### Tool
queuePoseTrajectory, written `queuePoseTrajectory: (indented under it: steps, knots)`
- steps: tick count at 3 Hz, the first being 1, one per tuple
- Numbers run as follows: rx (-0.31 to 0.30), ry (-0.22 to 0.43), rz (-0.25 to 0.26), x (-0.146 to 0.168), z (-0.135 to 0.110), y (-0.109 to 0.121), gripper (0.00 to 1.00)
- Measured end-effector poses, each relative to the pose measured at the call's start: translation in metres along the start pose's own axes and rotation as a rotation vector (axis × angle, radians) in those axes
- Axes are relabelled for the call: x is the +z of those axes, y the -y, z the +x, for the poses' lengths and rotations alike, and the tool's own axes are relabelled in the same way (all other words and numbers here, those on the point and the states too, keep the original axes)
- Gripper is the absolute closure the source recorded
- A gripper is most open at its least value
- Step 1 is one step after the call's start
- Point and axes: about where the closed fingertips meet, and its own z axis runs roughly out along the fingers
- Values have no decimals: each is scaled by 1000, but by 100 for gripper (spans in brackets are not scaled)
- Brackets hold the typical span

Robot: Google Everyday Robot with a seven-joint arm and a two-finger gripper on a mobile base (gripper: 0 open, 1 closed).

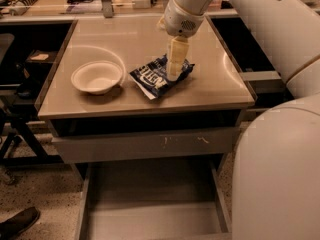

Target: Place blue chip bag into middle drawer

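The blue chip bag (151,77) lies flat on the tabletop (215,91), just right of the white bowl. My gripper (173,73) points down at a slant from the cream arm and its tip is on or just above the bag's right half, hiding part of it. The middle drawer (150,214) stands pulled out below the table front, with a bare grey floor and low side walls.
A white round bowl (96,76) sits on the table's left side. A grey drawer front with pale scratch marks (145,145) runs under the tabletop. The robot's white body (280,174) fills the right side. A dark shoe (17,223) lies on the floor at lower left.
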Motion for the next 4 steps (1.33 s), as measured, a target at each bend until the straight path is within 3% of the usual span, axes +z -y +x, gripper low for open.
queuePoseTrajectory:
  steps: [4]
  knots:
    - [21, 44, -70, 53, 16, 6, 0]
